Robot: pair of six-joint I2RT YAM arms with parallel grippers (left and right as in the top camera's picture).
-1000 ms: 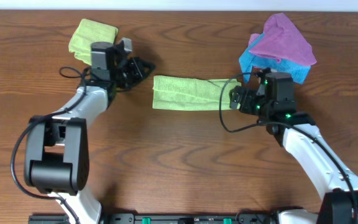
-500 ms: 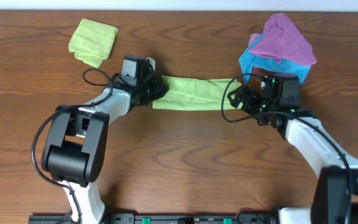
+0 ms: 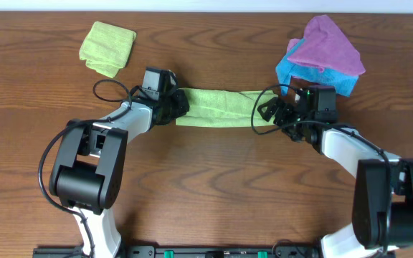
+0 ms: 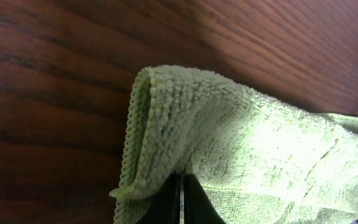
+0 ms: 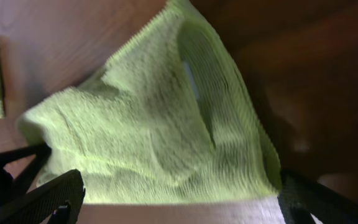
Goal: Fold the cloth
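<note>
Moving in from beside the pad a second ago, the left end effector now sits at the end of the cloth farthest from the purple cloth, and it has hardly shifted over the last half second. Its wrist view shows the two fingertips pressed together at a doubled, hemmed corner, so it looks clenched on the cloth. The right end effector has crept a little away from the purple cloth along the strip, and its arm has swung so that more of it shows. It is released: its fingers stand wide apart with the cloth's nearer end bunched between them. The cloth has kept its place on the counter, a long narrow folded strip lying left of the purple cloth and slightly nearer the robot. The pad lies far to the left of the purple cloth, which rests on a blue cloth.
</note>
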